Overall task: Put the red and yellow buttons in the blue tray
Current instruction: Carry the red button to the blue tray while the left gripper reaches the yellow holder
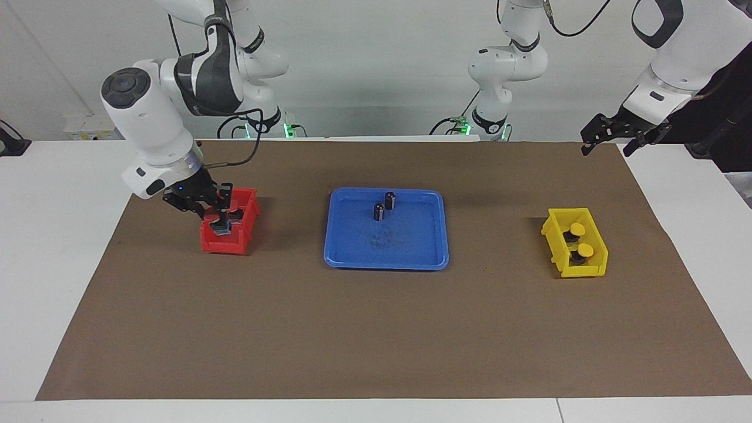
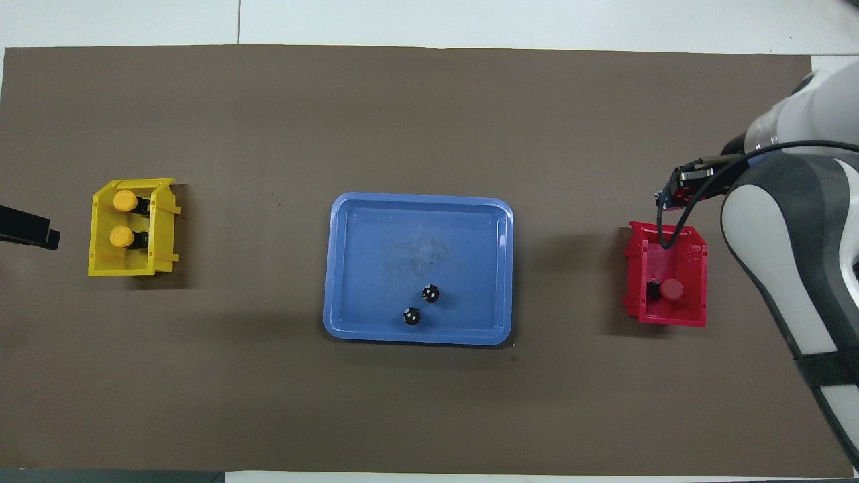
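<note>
The right hand (image 1: 222, 226) is above the red bin (image 1: 230, 230) at the left of the facing view. Its fingers look set narrowly around something small and dark above the bin, probably a button's base, and have most likely closed on it. From overhead, one red button (image 2: 669, 289) lies in the lower half of that bin, cap on top of its black base. Only a cable crosses the bin's upper half, and there is no second red button there.

The two yellow buttons (image 2: 123, 218) lie one above the other in the yellow bin (image 2: 132, 228) at the left of the overhead frame. The left hand (image 1: 623, 132) waits in the air at the upper right of the facing view, over the mat's corner; its fingers are open.

The blue tray (image 2: 349, 268) sits mid-frame on the brown mat (image 2: 429, 402) covering the worktop. It holds only two dark capless cylinders (image 2: 421, 304), upright in its lower part.

The buttons look light, rigid and hard. The smooth round cap would likely slip, so the blocky base is the better place to grip. The fingers are already clear above the bin walls, so no further lift seems needed before crossing. The mat between bins and tray is open, and the tray's rim is low, with free floor above the cylinders.
</note>
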